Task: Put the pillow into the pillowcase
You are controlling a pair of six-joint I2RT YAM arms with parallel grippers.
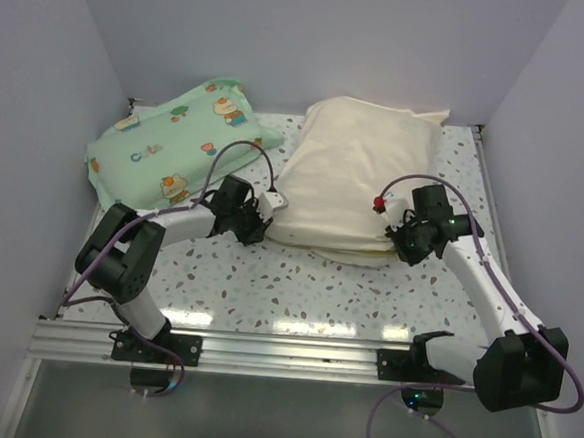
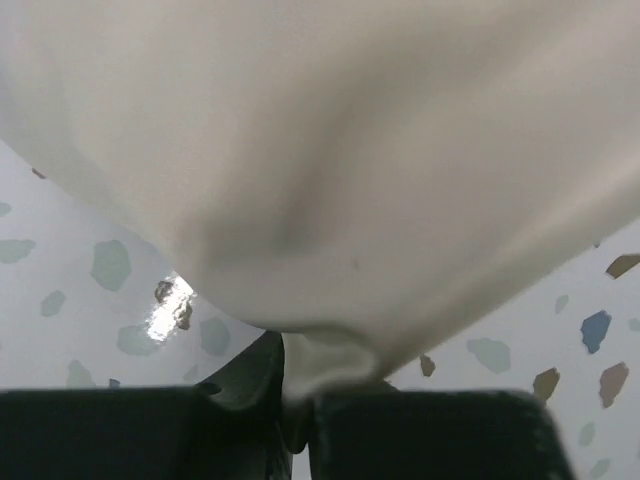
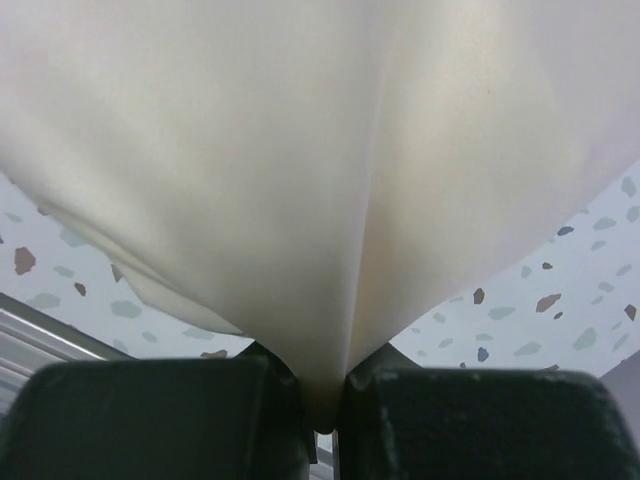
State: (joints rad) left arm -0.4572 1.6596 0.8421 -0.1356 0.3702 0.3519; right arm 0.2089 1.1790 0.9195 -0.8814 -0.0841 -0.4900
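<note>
You've got the plain cream pillowcase, thin smooth fabric w/ soft wrinkles, lying plump just right of the mint-green cartoon-print pillow. Both sit on the white speckled terrazzo table. The case bulges like it's filled. A yellower strip peeks out under its near edge, approx. where the rectangular cream pillow w/ olive-yellow side would show, but the quilted texture is hidden, so can't confirm more.

Your left gripper is clamped on the case's near corner, the 1 closest to the green pillow. The left wrist cam shows a fold of cream cloth pinched between its 2 black fingers.

Your right gripper grips the near corner farthest from the green pillow. The right wrist cam shows a taut pleat squeezed between its fingers, w/ cloth fanning upward.
</note>
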